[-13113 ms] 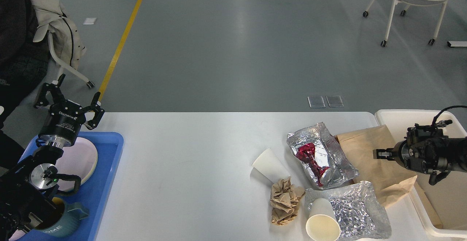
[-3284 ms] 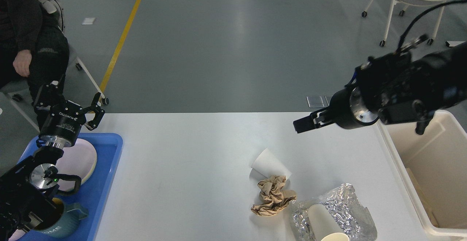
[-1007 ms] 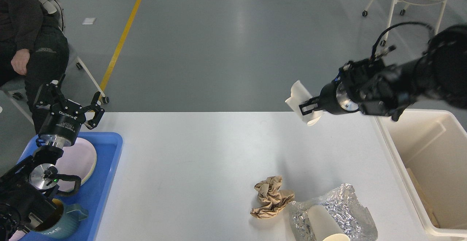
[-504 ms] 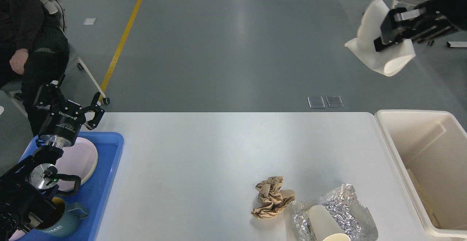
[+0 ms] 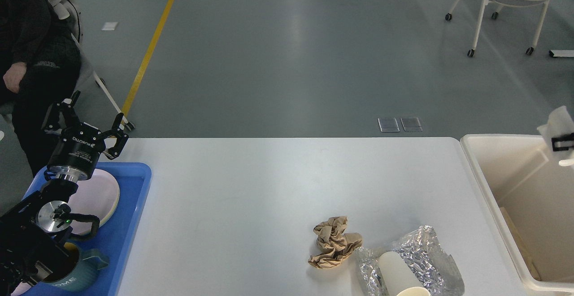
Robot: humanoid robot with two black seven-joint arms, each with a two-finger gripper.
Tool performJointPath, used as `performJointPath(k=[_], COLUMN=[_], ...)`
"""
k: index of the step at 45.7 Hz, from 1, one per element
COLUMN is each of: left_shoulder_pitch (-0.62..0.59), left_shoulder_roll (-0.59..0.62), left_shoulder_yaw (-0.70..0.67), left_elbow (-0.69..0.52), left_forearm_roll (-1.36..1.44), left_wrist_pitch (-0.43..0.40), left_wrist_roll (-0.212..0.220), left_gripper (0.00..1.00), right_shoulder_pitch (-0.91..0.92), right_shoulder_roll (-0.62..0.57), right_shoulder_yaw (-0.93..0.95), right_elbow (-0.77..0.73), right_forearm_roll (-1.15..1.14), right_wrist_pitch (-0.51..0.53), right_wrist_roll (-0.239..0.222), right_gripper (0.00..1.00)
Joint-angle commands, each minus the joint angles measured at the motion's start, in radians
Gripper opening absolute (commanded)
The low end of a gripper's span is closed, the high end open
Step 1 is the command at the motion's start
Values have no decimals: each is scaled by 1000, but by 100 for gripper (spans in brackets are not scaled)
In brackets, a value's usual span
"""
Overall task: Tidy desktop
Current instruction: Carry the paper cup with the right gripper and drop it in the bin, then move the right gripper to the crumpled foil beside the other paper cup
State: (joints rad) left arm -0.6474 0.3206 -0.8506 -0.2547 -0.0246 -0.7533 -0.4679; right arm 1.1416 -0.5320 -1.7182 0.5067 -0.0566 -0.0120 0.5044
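Mostly bare desktop, smooth, white

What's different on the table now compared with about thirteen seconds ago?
Gone from the desktop: the brown paper bag, the foil tray with the red wrapper, and the lying white cup. The right gripper lifted that cup and now holds it over the bin. The crumpled paper and foil-wrapped cup shifted slightly. Left gripper, tray and mug unchanged.

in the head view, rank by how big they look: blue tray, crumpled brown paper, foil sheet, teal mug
1. blue tray, cut off by the frame
2. foil sheet
3/4. crumpled brown paper and teal mug look alike; mug partly hidden
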Motion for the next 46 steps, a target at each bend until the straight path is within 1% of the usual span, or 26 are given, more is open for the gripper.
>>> performJointPath(k=[1,2,6,11,20,24,26,29,34,39,42,46], left_shoulder_pitch=[0,0,0,0,0,0,0,0,0,0,0,0], left_shoulder_roll=[0,0,0,0,0,0,0,0,0,0,0,0], left_shoulder_yaw=[-1,1,-1,-1,-1,-1,-1,-1,-1,-1,-1,-1], left_elbow=[0,0,0,0,0,0,0,0,0,0,0,0], left_forearm_roll=[0,0,0,0,0,0,0,0,0,0,0,0], left_wrist_pitch=[0,0,0,0,0,0,0,0,0,0,0,0], left_wrist_roll=[0,0,0,0,0,0,0,0,0,0,0,0], left_gripper=[100,100,100,100,100,100,100,100,100,100,100,100], right_shoulder_pitch=[-229,-262,-364,-372,-358,-277,-197,-3,416,817,998,1196], right_shoulder_roll=[12,18,35,35,33,18,6,-8,-14,-5,21,69], right_shoulder_yaw=[103,123,207,220,216,212,203,189,167,169,169,175], right_elbow=[-183,-218,-300,-300,-295,-261,-219,-99,203,517,682,843], right_forearm_roll=[54,55,55,54,51,37,26,-20,-190,-377,-411,-414], right_wrist_pitch=[-10,-10,-2,1,10,24,50,118,236,338,400,484], right_wrist_roll=[-33,-41,-67,-72,-70,-64,-57,-47,-27,-27,-29,-27], right_gripper=[69,100,100,100,100,100,100,100,100,100,100,100])
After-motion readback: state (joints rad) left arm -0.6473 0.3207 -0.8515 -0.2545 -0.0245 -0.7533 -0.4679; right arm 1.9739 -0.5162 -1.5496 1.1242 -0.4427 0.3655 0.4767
